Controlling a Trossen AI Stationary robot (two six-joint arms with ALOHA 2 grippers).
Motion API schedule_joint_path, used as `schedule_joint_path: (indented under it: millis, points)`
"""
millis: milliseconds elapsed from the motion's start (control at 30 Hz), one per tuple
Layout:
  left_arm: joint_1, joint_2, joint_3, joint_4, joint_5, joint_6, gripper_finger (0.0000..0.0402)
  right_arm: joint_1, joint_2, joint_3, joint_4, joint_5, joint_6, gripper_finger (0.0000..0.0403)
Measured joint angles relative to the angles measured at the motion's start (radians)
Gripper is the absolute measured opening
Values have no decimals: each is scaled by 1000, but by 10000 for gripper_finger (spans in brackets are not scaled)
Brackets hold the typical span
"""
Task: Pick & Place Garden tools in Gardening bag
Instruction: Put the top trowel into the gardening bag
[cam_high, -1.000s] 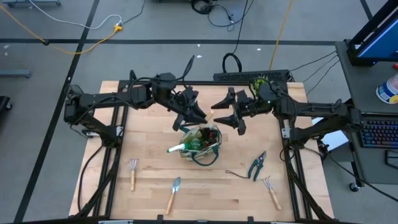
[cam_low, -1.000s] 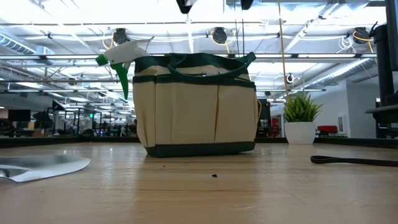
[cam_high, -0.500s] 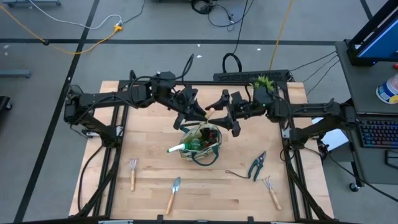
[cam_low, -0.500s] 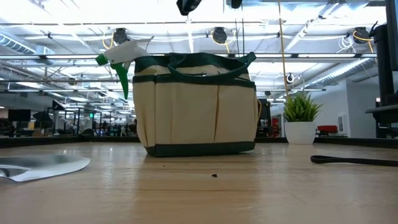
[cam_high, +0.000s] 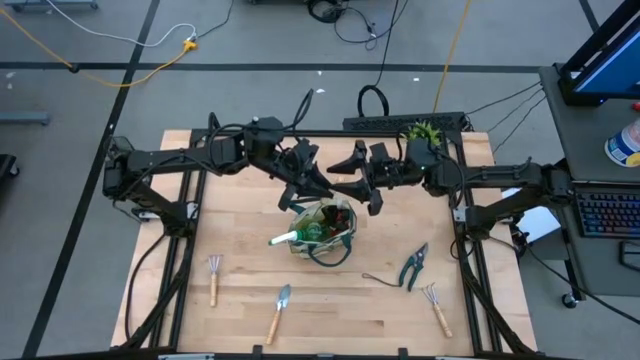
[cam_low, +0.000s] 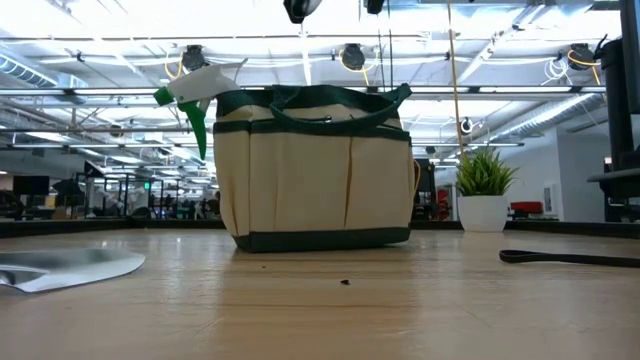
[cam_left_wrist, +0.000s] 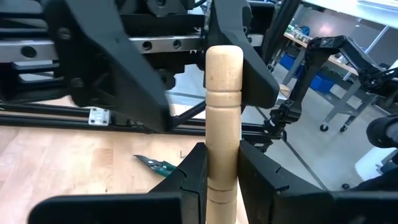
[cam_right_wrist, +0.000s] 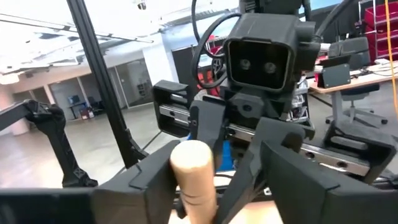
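Observation:
The beige gardening bag (cam_high: 325, 228) with green trim stands mid-table, and it also shows in the low view (cam_low: 315, 170). A green spray bottle (cam_high: 282, 238) sticks out of its left side. My left gripper (cam_high: 312, 183) is above the bag's far edge, shut on a wooden-handled tool (cam_left_wrist: 222, 106) whose metal end is hidden. My right gripper (cam_high: 352, 187) faces it, open. Its fingers (cam_left_wrist: 249, 56) stand on either side of the handle's free end (cam_right_wrist: 193, 165), with a gap on one side. My left gripper pinches the wooden handle's lower part (cam_left_wrist: 222, 171) between its two fingers. The fingers come from the table's left and lie along the handle. The free end (cam_left_wrist: 224, 62) sticks out past the fingertips toward the table's right. The tool is lifted clear above the bag.
On the near half of the table lie a fork-rake (cam_high: 213, 278), a trowel (cam_high: 279, 310), teal pruning shears (cam_high: 413, 265) and a second rake (cam_high: 435, 305). A thin dark item (cam_high: 375, 278) lies near the shears. A potted plant (cam_high: 425, 132) stands at the far right.
My right gripper has moved toward the table's left, up to my left gripper, and its open fingers now stand around the handle's free end. My left gripper and the tool have kept still.

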Motion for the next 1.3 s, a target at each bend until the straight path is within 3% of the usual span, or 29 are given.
schedule_joint_path:
  millis: [333, 467, 867, 1067, 1300]
  points:
    - [0, 0, 0, -2, -13, -2, 63, 1, 0, 0, 4, -5, -10, 60]
    - [1, 0, 0, -3, -14, -1, 66, 1, 0, 0, 3, -5, -27, 59]
    - [62, -21, 0, -164, -10, 69, 158, -3, 0, -1, -36, 2, -51, 59]
    - [142, -59, 2, -284, -16, 85, 173, -18, 0, -1, -55, 8, -48, 59]
    - [224, -106, -1, -472, -62, 119, 174, -17, 39, -2, -70, 104, -7, 59]
